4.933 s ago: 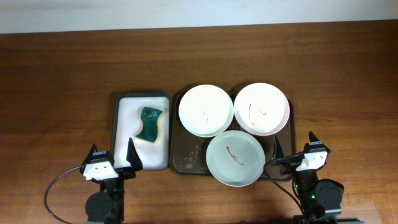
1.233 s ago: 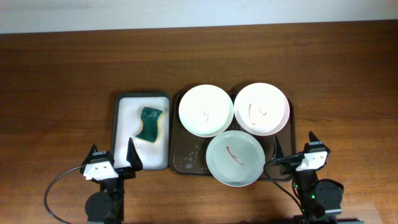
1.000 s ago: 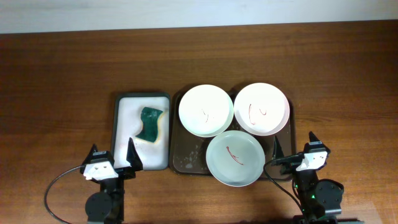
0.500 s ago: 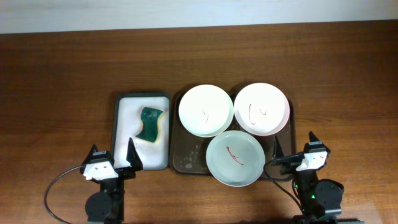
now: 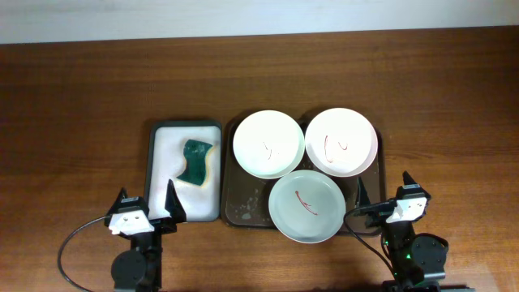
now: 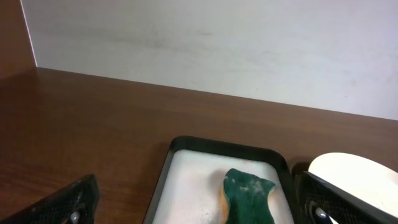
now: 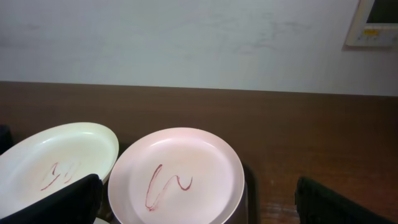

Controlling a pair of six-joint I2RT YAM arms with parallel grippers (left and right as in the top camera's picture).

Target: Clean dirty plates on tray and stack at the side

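On the tray, mid-tabletop, sit a cream plate back left, a pink plate back right and a green plate in front, each smeared red and crowded together. Just left, a white tray holds a sponge. At the near edge, the left tool and right tool stand wide apart, holding nothing.

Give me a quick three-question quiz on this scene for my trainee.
1. True or false: the sponge lies on the dark tray.
2. How many plates show red smears? A one, B two, C three.
3. Fill in: the left hand and right hand are both ____.
Key: 1 false, it lies on the white tray; 2 C; 3 open.
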